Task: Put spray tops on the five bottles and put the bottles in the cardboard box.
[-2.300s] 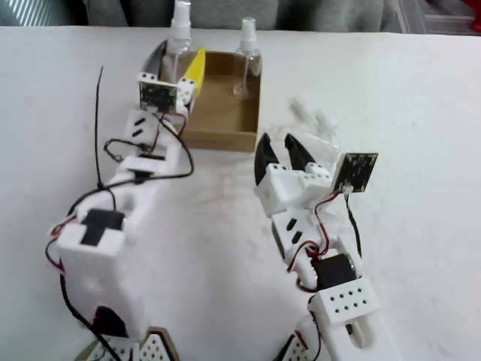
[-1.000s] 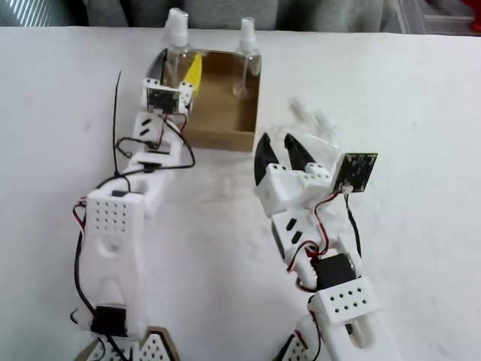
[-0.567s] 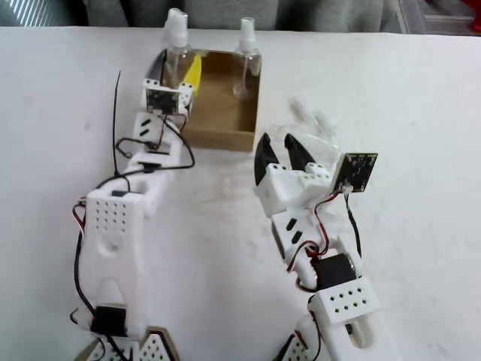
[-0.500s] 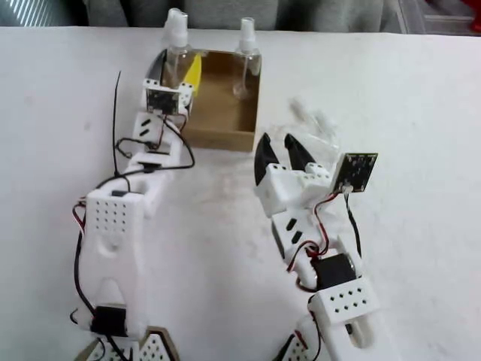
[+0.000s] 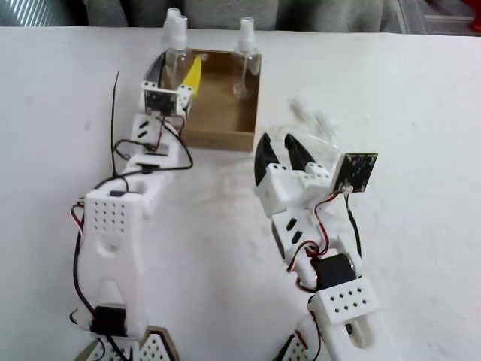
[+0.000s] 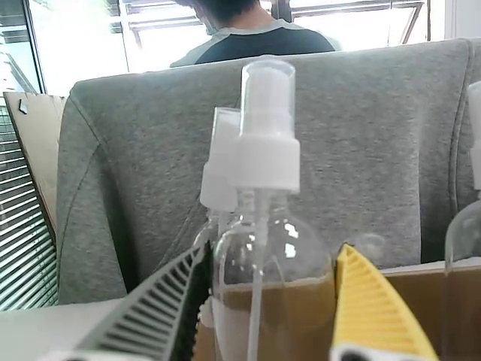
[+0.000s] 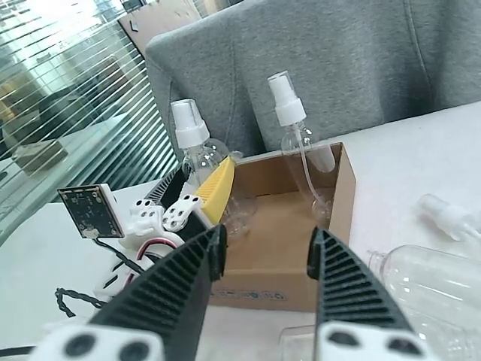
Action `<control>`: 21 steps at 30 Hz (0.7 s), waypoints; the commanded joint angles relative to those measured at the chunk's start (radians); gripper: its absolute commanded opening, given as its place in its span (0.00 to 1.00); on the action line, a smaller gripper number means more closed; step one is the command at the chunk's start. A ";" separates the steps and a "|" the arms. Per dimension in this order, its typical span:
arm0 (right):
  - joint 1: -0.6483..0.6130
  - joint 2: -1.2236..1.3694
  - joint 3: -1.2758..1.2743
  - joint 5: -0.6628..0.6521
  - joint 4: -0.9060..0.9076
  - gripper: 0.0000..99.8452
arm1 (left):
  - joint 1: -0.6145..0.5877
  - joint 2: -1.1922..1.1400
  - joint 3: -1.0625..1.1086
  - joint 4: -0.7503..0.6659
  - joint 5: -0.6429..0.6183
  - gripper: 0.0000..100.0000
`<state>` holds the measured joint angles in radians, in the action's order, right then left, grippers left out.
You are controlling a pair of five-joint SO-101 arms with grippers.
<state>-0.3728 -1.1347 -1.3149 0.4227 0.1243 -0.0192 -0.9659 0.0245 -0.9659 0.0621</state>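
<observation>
While the left gripper (image 5: 178,64) has its fingers clamped on a spray-topped bottle (image 6: 270,248) at the cardboard box's (image 5: 218,139) far left corner, second bottle (image 5: 246,60) standing in the far right corner, right gripper (image 5: 276,143) spread open, empty, just off the near right corner.

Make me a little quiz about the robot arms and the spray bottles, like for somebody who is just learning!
1. True or false: the right gripper is open.
2. Where does the upright bottle farthest from the left gripper stand? A) in the cardboard box B) on the floor C) in the right gripper
3. What sits between the left gripper's fingers?
Key: 1 true. 2 A. 3 a clear bottle with a spray top.
</observation>
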 commanded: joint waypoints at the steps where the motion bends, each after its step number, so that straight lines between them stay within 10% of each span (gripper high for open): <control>1: 0.012 -0.008 0.012 -0.011 -0.005 0.16 | -0.024 0.047 0.048 -0.006 -0.005 0.22; 21: 0.012 -0.008 0.012 -0.011 -0.005 0.16 | -0.021 0.237 0.190 0.048 -0.005 0.22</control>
<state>-0.3744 -1.1347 -1.3149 0.4227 0.1243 -0.0315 -0.8109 0.2486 -0.9337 0.0621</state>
